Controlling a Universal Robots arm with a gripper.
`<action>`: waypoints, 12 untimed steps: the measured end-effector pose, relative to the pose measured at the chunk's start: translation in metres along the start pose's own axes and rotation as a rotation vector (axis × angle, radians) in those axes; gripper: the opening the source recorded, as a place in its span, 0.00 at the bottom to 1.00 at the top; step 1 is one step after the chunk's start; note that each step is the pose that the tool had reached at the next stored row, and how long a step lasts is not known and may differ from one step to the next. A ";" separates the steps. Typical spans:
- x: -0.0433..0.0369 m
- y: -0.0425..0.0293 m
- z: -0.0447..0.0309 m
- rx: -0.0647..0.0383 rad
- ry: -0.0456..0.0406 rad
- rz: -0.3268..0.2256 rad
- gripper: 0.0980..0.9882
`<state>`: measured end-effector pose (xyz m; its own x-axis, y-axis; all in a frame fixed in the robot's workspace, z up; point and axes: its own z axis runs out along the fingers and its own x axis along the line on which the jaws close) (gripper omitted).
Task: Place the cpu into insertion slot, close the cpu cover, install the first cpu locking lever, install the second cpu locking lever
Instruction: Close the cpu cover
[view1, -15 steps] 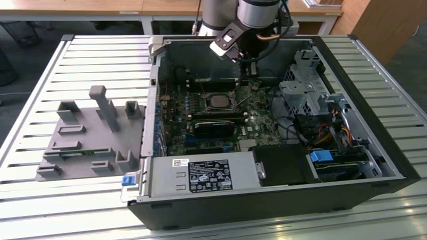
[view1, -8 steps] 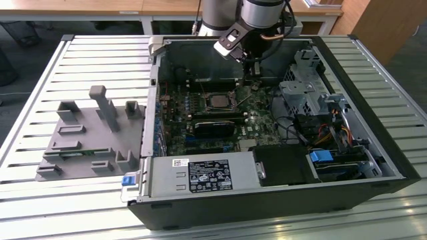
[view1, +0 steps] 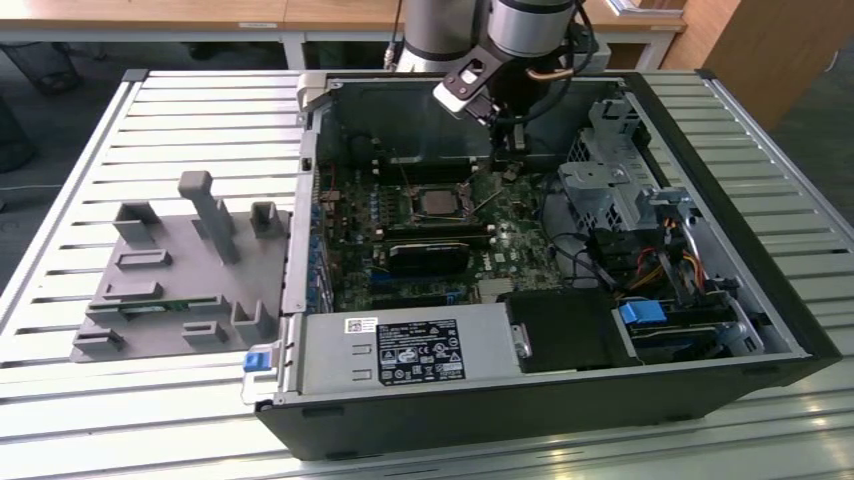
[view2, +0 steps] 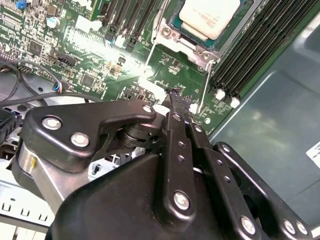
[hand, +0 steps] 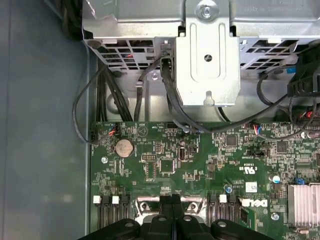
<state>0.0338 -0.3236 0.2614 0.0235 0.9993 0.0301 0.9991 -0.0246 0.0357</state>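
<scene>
Two black metal fingers (view2: 172, 135) are pressed tip to tip with no gap between them. Whether anything thin is pinched there cannot be told. In the second wrist view their tips sit low over the green circuit board (view2: 170, 70), between the free ends of two thin silver wire levers (view2: 149, 60) that run out from the socket's corners.

Just beyond those levers lies the cpu (view2: 211, 16), a small flat square chip with a pale silver-grey metal face, rounded corners and a narrow greenish rim. It rests flat inside the insertion slot (view1: 415, 200), a square black socket near the middle of the board. The cpu cover (view2: 186, 44), a thin silvery metal frame with a large square window, lies around the chip, with a screw head at each near corner. In the exterior view the chip shows as a dull grey square, near the fingers but apart from them.

Long black memory slots (view2: 260, 45) run beside the socket. The first wrist view shows a round silver coin cell (hand: 123, 147), looping black cables (hand: 82, 112) and a folded silver metal bracket (hand: 207, 65). The board sits in an open black computer case (view1: 747, 330) on a slatted metal counter (view1: 200, 110), with a grey moulded fixture (view1: 174, 270) on the exterior view's left.
</scene>
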 end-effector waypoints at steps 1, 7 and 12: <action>0.0001 0.0008 0.0001 0.000 0.0000 0.000 0.01; 0.0003 0.0067 0.0007 0.000 0.0000 0.000 0.01; 0.0005 0.0110 0.0016 0.004 0.0000 0.000 0.01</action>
<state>0.0448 -0.3234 0.2603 0.0233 0.9993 0.0301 0.9992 -0.0243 0.0317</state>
